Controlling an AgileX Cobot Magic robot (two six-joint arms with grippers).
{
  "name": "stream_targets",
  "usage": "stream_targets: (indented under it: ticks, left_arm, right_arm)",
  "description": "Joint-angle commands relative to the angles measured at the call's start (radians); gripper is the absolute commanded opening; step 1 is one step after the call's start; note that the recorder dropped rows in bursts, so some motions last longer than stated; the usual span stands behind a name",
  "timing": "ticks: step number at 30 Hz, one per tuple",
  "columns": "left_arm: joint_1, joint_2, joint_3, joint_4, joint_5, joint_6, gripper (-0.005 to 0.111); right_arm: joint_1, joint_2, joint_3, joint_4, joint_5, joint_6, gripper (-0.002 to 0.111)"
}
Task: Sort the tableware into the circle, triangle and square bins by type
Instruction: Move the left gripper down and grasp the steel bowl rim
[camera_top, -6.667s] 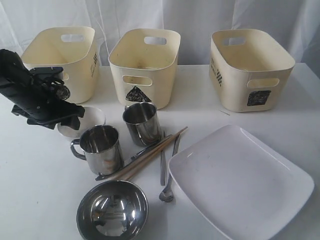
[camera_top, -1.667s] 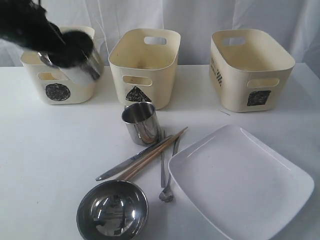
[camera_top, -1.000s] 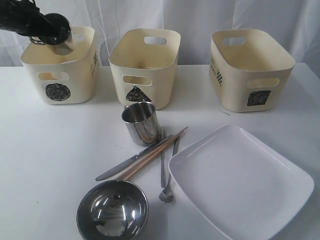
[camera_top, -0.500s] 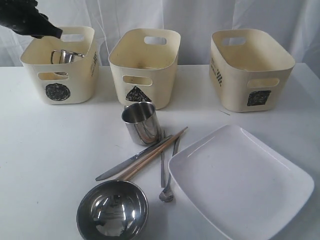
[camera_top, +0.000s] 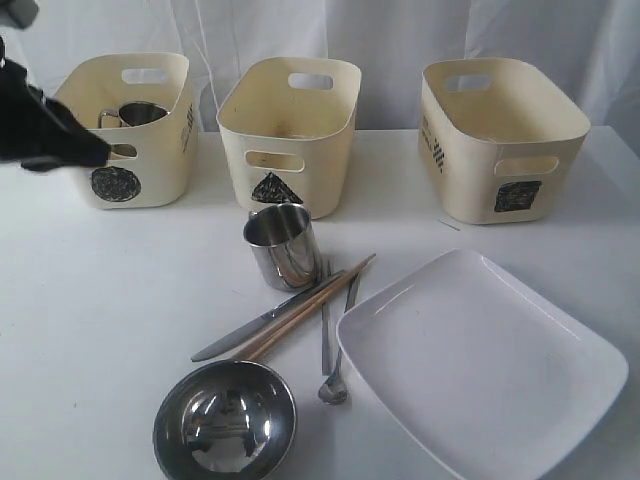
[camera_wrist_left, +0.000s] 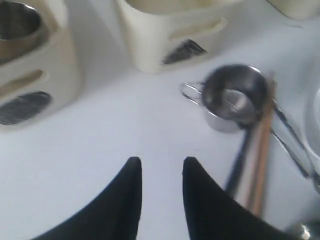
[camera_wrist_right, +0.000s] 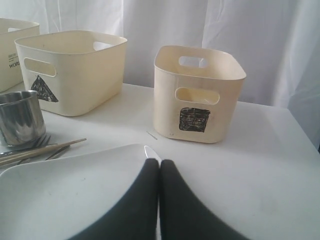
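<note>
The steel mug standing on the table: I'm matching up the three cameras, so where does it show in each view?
Exterior view: the steel mug stands mid-table, just in front of the triangle bin.
Left wrist view: the mug sits beside the chopsticks, near the triangle bin; blurred.
Right wrist view: the mug is at the frame's edge, in front of the triangle bin.
Shared landmark: the triangle bin.

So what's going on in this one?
A two-armed robot is sorting tableware into marked tubs. One steel mug sits in the circle bin. The left gripper hangs in front of that bin, fingers apart and empty. The other mug, knife, chopsticks, fork, spoon, steel bowl and white plate are on the table, not yet sorted. The right gripper is shut on nothing, near the plate's edge.
</note>
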Motion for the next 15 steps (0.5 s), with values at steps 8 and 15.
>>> stream_targets:
  ticks: [8,15]
  left_arm:
    - [-0.252,-0.079,0.306,-0.039,0.076,-0.031,0.065]
    - [-0.266,-0.017,0.315,-0.041,0.06,-0.023,0.065]
  right_arm:
    - [-0.005,-0.006,0.007,-0.001,-0.007,0.005,0.0]
    - [-0.005,-0.006,0.007,-0.001,-0.007,0.005,0.0]
